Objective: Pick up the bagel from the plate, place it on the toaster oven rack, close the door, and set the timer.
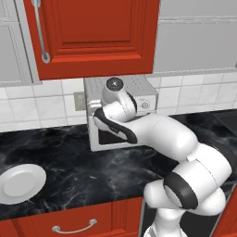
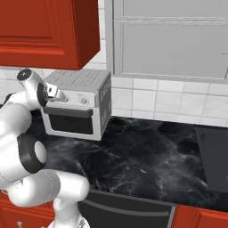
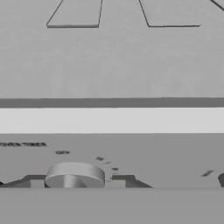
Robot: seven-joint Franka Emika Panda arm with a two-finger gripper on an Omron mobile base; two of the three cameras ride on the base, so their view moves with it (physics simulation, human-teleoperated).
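Reaching toward the control panel of the toaster oven (image 2: 78, 107), the gripper (image 3: 75, 183) stands at the timer knob (image 3: 75, 174). In the hand view the round grey knob sits at the bottom, left of centre, and one dark finger tip (image 3: 33, 180) is at its left side while the other is at its right side. So the knob lies between the fingers, directly in front of the hand, with its axis pointing out of the panel toward the camera. The fingers look close against the knob, but I cannot tell if they already press it or if a small gap remains.

In the right base view the hand is at the upper left of the frame, at the front top strip of the oven, above the door (image 2: 71, 121), which appears closed. The plate (image 1: 21, 183) lies at the lower left of the left base view, on the dark counter (image 1: 92, 162), well apart from the oven. No bagel is on it; I judge it is inside the oven, behind the door. The next move is probably a turn of the wrist around the knob's axis.
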